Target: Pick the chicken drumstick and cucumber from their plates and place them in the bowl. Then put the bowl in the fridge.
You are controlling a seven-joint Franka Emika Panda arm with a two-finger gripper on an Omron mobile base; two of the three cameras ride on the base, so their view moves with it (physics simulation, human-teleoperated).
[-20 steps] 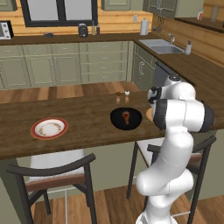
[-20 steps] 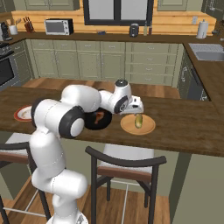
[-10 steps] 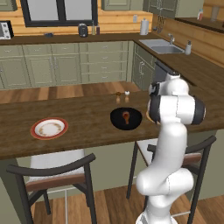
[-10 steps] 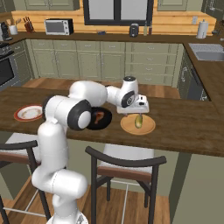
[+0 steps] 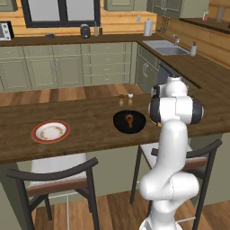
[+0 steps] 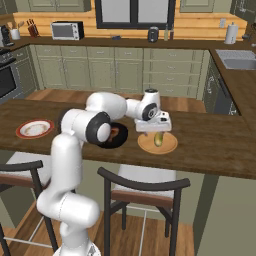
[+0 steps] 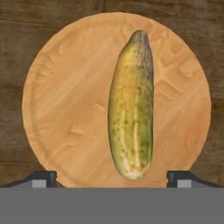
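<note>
My gripper (image 6: 154, 131) hangs open just above the cucumber (image 6: 159, 139), which lies on the orange-yellow plate (image 6: 170, 146). In the hand view the cucumber (image 7: 131, 105) runs lengthwise down the plate (image 7: 65, 100), and my gripper (image 7: 112, 178) has a dark fingertip (image 7: 41, 178) on either side of its near end without touching it. The glossy black bowl (image 5: 121, 123) sits to the left of that plate with the chicken drumstick (image 5: 129, 119) inside. The red-rimmed plate (image 5: 50, 131) lies bare at the far left of the counter. The fridge is out of view.
Two small shakers (image 5: 126, 95) stand on the counter behind the bowl. Two dark chairs (image 6: 142, 187) are tucked under the counter's near edge. Green cabinets, a sink (image 5: 168, 47) and a microwave (image 6: 67, 31) line the far walls.
The arm has shifted slightly, with the hand still over the orange-yellow plate. The gripper stayed open. Bowl, drumstick and plates have not moved.
</note>
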